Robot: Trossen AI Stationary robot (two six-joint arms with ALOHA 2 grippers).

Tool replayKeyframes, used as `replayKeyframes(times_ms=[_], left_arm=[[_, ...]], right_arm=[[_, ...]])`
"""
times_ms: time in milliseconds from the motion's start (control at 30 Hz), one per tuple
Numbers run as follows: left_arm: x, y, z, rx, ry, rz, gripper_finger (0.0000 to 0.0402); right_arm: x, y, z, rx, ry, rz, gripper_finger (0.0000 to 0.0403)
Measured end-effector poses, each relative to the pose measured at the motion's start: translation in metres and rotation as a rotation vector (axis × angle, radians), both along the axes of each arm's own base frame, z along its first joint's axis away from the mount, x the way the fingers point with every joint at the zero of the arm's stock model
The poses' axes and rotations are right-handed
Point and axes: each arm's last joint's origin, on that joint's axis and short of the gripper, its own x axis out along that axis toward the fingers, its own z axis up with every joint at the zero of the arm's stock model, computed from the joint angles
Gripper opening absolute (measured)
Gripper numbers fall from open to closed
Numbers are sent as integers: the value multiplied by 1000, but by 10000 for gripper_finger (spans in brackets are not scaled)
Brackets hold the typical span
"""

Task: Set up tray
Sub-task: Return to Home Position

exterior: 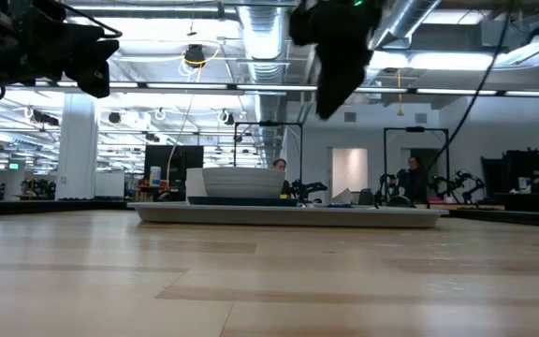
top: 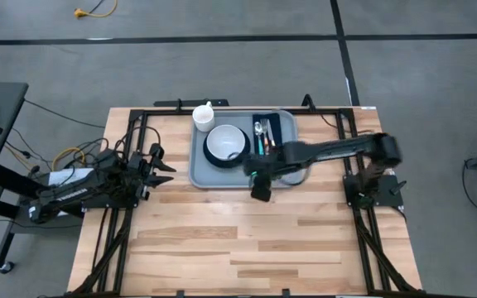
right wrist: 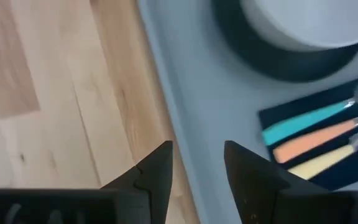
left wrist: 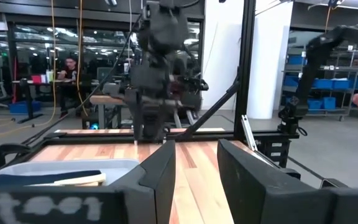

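Some tray (top: 198,161) rim hides beneath the right gripper (top: 259,187).

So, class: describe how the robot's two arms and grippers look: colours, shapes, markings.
The left arm and right arm are dark, slim and jointed. The left gripper and right gripper each end in two flat, black, wedge-shaped fingers. The left one's body bears white markings. A small green light shows near the right wrist.

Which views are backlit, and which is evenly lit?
Low view: ceiling lights turn the right gripper, raised over the near edge of the tray, into a silhouette. High view: even light across the table, the left gripper parked left of the tray.
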Motion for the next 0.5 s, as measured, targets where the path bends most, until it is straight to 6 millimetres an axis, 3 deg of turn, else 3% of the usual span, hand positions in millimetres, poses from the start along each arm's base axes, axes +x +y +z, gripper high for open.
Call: replayKeyframes(times_ms=[133, 233, 500], left_arm=[[0, 0, 0, 0, -1, 2, 108], [0, 0, -1, -4, 8, 2, 108], [0, 0, -1, -4, 14, -9, 108]], right_arm=[[-39, -6, 16, 15, -219, -12, 139], [-74, -7, 15, 33, -408, -14, 139], [-146, -9, -38, 199, -909, 91, 138]])
